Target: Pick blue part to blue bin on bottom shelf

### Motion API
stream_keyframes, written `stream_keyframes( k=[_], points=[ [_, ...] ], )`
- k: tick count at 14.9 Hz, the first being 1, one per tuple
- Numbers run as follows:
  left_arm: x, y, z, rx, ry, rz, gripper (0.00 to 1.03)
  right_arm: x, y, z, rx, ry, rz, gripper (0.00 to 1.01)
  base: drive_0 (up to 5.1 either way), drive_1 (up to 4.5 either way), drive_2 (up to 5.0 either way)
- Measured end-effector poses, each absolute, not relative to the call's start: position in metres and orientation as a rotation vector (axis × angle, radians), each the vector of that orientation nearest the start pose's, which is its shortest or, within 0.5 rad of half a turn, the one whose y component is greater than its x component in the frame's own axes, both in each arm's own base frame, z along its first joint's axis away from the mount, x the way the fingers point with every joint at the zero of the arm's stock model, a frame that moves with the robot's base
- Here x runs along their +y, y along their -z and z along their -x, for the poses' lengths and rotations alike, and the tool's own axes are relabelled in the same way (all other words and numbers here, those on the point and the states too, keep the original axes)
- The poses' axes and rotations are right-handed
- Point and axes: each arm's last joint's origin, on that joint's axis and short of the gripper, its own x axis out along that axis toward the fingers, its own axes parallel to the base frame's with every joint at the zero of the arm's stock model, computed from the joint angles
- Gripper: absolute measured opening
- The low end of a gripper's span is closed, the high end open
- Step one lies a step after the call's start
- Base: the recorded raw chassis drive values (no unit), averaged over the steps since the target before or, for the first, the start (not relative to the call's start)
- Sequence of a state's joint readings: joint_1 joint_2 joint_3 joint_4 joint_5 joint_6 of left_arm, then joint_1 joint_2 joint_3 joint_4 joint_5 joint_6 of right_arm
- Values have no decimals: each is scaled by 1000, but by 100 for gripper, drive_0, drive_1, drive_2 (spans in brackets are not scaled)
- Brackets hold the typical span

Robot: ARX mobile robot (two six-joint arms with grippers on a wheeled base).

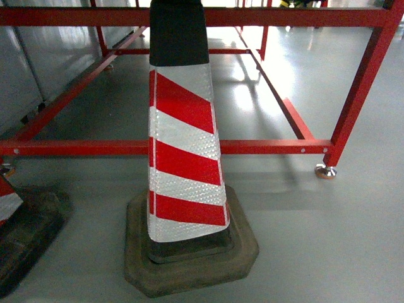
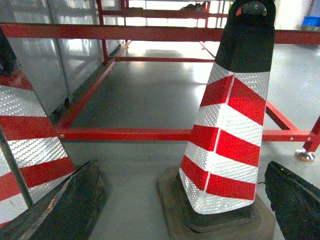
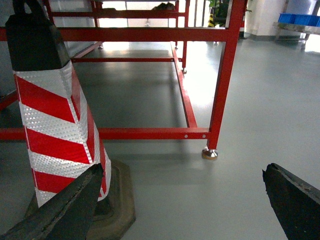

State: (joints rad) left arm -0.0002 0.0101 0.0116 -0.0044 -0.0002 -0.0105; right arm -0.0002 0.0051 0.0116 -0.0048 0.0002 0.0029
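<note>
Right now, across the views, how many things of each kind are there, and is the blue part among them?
Cones: 2
Red frame: 1
Pincers: 2, both open
Blue part: 1 in view
Total: 6

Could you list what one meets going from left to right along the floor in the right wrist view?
Left finger of the right gripper → striped traffic cone → red frame leg on its metal foot → right finger.

A traffic cone is standing on the floor just in front of the tube frame; a second cone is sitting to its left.
</note>
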Motion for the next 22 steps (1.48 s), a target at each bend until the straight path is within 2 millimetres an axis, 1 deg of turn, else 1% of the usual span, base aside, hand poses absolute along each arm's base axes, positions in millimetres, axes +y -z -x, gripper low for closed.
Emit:
stream_keyframes(
  k=[22],
  points=[
    [0, -166, -98, 3, 0, 10, 98, 0, -167, -97, -2, 0, -3, 98, 0, 0, 0]
  ],
)
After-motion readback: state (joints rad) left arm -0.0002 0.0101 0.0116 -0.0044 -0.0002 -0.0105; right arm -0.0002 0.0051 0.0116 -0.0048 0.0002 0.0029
